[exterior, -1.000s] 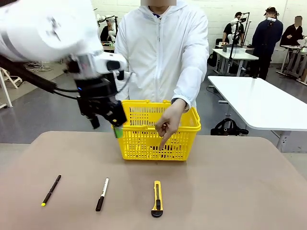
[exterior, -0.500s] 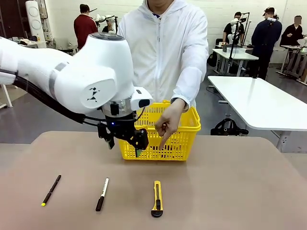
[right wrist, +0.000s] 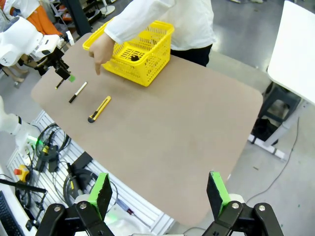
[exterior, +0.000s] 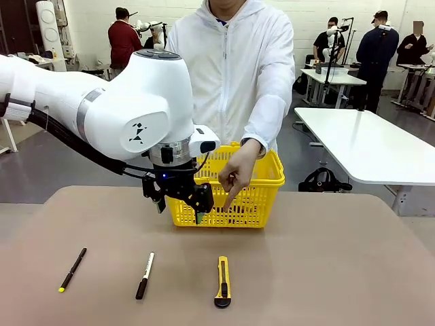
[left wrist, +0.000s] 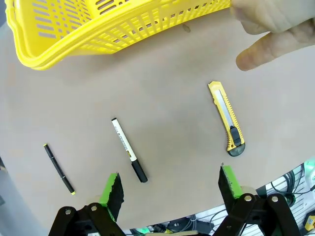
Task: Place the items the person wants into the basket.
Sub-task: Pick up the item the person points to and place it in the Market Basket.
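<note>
pen (exterior: pixel 72 269) left of marker (exterior: pixel 145 275) | both flat on table (exterior: pixel 340 272) | dark bag (exterior: pixel 323 180), probably, behind

Bright, even indoor light; a soft, faint shadow lies on the tabletop (left wrist: pixel 162 128); wrist views bow at their edges; focus sharp.

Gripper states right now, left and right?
Left gripper: open, holding nothing.
Right gripper: open, holding nothing.
Person's hand: empty, index finger pointing down.
</note>
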Available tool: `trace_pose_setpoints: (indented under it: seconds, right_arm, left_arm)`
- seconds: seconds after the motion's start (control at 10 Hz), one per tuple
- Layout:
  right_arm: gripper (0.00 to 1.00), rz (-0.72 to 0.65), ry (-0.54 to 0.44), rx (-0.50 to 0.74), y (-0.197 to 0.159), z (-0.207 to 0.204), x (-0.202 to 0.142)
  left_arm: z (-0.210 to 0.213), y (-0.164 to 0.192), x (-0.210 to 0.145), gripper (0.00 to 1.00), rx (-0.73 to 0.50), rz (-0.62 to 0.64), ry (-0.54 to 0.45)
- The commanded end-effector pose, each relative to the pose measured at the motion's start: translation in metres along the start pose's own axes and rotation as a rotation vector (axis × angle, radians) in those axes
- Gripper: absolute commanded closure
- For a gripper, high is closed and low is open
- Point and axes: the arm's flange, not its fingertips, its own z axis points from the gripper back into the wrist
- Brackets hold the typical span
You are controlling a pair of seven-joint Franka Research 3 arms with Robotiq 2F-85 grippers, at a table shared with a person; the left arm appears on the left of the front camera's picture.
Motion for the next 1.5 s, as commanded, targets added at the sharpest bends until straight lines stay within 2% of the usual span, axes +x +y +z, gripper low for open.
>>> trace_pose_setpoints:
  seconds: [0.0,0.2,0.5,0.8,1.1,1.4]
  right_arm:
    - [0.0,0.012,-0.01,0.023,0.001,-0.001,0.0]
    - [0.0,0.012,-0.01,0.023,0.001,-0.001,0.0]
    - [0.0,0.012,-0.01,0.023,0.001,-0.001,0.0]
    - [0.0,0.012,-0.01,0.023,0.001,-0.001,0.0]
    - [0.0,0.012,-0.01,0.023,0.001,-0.001,0.0]
    - [0.0,0.012,-0.01,0.023,0.001,-0.001,0.0]
  left_arm:
    - [0.001,0.002,-0.004,0.0,0.013,0.0,-0.01]
    - [0.0,0.0,0.0,0.0,0.0,0.0,0.0]
    - [-0.039,-0.054,-0.008,0.0,-0.044,0.079,0.04]
    - [-0.077,-0.092,-0.013,0.0,0.021,0.154,0.057]
    - [-0.112,-0.106,-0.013,0.0,0.033,0.268,0.061]
    - [-0.13,-0.111,-0.011,0.0,0.012,0.314,0.03]
